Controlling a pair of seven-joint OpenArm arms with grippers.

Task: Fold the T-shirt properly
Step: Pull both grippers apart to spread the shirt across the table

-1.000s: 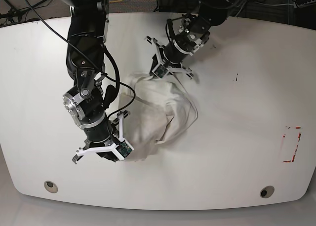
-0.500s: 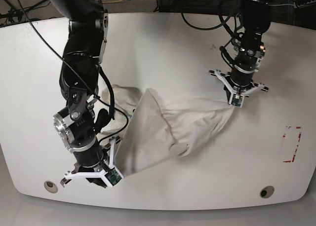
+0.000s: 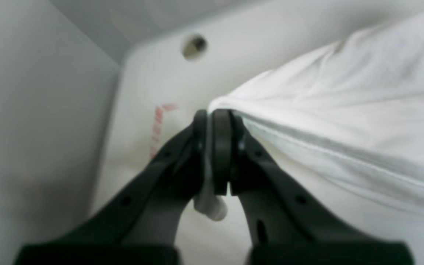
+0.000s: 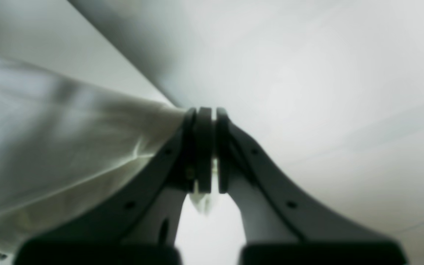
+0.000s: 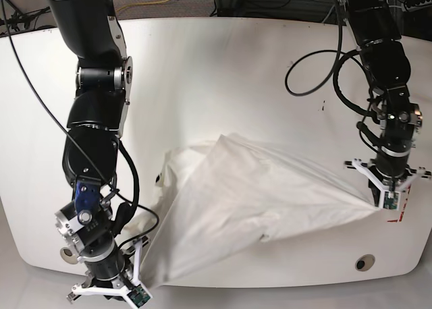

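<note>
**Shirt stretched, folding not begun**

We have each hand clamped on the T-shirt (image 5: pixel 250 194): left hand (image 5: pixel 385 200) near the red mark (image 5: pixel 398 198), right hand (image 5: pixel 135 292) at the table's (image 5: pixel 223 59) front edge. The cloth hangs taut between them, still creased; flattening and every fold remain, we judge.

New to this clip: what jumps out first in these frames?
The white T-shirt stretched taut across the white table, pulled between two hands. The left hand pinches one corner near the red marking on the base view's right; the right hand clamps the opposite corner at the near edge.
</note>
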